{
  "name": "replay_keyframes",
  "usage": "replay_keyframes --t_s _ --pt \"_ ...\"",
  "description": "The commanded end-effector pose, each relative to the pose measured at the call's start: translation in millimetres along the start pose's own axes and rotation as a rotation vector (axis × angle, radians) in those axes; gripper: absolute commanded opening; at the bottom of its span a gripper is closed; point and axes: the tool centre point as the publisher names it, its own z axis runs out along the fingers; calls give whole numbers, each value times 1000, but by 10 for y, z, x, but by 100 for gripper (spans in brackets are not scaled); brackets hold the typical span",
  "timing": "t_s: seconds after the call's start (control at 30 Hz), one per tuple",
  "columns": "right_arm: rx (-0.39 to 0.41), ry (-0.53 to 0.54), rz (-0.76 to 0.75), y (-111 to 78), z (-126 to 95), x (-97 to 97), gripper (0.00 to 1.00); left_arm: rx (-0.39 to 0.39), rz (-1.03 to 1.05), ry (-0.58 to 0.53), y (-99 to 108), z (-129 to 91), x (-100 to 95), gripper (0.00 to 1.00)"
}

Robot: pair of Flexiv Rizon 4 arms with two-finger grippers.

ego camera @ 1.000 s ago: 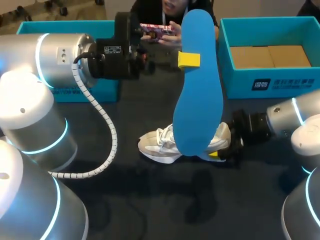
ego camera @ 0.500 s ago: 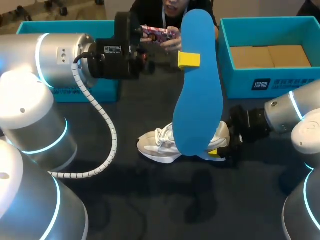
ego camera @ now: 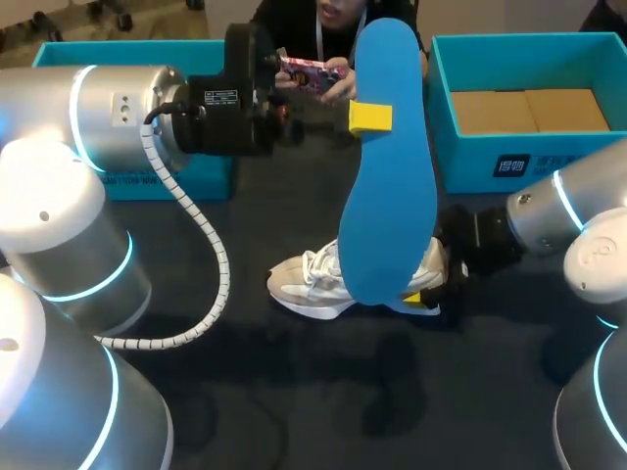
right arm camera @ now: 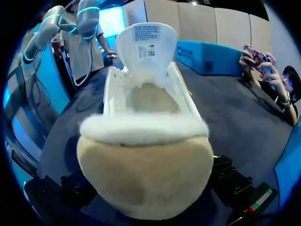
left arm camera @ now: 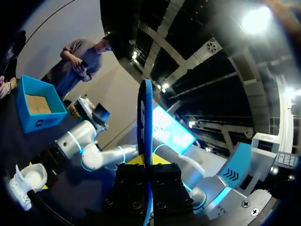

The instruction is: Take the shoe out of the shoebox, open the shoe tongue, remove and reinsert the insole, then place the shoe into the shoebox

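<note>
white fleece-lined shoe point(ego camera: 312, 284) lay centrally, toe toward nine o'clock, heel clamped in the right gripper point(ego camera: 431, 291). left gripper point(ego camera: 375, 117) pinched the long blue foam insole point(ego camera: 390, 206) upright; reinserting looked easiest tilted toe-first into the collar.

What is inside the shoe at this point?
Only pale fleecy lining shows through the shoe opening, with the tongue raised; no insole is visible there. The blue insole is up in the left claw. The toe end is hidden beneath the tongue.
</note>
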Motion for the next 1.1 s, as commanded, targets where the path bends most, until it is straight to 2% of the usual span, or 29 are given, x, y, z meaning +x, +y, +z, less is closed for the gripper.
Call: replay_keyframes --t_s 0.03,0.37,0.5,1.1 --pt "17 -6 -1 25 -40 13 100 2 0 1 9 -5 -1 0" --pt "70 1 -6 32 -27 -4 100 2 0 1 9 -5 -1 0" --pt "122 8 -2 78 -57 0 100 2 0 1 9 -5 -1 0" --pt "183 -12 -7 122 -203 18 100 2 0 1 9 -5 -1 0"
